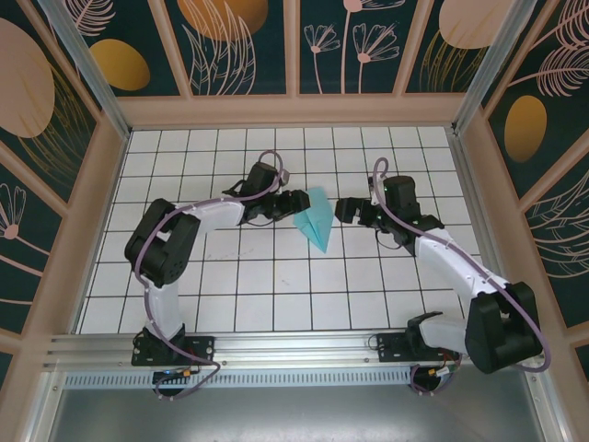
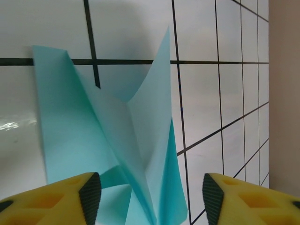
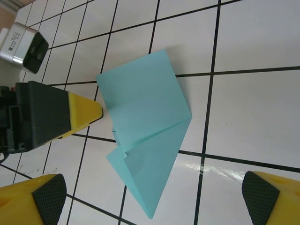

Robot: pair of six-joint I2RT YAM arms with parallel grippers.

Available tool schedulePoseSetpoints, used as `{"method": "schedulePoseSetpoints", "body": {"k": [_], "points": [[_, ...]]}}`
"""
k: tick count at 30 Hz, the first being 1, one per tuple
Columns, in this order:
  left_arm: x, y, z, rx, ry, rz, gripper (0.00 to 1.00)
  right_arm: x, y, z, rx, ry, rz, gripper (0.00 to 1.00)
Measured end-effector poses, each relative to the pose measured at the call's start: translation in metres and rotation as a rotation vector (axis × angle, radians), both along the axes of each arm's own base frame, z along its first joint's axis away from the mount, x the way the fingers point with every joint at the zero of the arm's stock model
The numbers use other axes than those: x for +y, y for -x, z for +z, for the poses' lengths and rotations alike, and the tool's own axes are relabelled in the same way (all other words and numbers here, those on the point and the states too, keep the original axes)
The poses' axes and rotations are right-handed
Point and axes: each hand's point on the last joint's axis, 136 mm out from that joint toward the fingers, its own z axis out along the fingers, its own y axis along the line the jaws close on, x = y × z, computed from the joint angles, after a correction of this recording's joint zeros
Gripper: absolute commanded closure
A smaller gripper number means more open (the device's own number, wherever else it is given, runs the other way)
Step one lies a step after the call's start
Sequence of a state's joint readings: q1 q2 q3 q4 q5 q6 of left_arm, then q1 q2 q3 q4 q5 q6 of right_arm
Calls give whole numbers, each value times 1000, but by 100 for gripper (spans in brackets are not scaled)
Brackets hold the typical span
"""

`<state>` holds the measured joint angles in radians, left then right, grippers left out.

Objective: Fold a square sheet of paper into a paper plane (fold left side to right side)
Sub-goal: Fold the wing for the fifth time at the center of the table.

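The left arm is bent at the elbow and extended rightward over the white gridded desk (image 1: 230, 295). The left hand (image 1: 294, 204) is held low at the left edge of the paper plane (image 1: 315, 219). Its yellow fingers (image 2: 75, 201) are kept apart, with a raised fold of the turquoise paper standing between the black pads, unclamped. The right arm is extended from the near right toward the far left. The right hand (image 1: 343, 210) is spread wide open just right of the plane. The plane is laid at mid-desk, point toward the near side. Print on the silver camera box (image 3: 21, 44) at the left wrist is too small to be read.
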<state>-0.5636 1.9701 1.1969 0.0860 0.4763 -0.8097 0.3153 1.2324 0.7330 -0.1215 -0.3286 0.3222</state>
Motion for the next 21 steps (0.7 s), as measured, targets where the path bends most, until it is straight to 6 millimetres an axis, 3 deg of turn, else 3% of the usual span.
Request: {"method": "schedulePoseSetpoints", "body": {"k": [5, 10, 15, 21], "points": [[-8, 0, -11, 30, 13, -18, 66, 0, 1, -13, 42, -24, 15, 5], [-13, 0, -9, 20, 46, -34, 86, 0, 2, -19, 64, -42, 26, 10], [-6, 12, -19, 32, 64, -57, 95, 2, 1, -23, 74, -62, 39, 12], [14, 24, -31, 49, 84, -81, 98, 11, 1, -38, 119, -105, 87, 18]]}}
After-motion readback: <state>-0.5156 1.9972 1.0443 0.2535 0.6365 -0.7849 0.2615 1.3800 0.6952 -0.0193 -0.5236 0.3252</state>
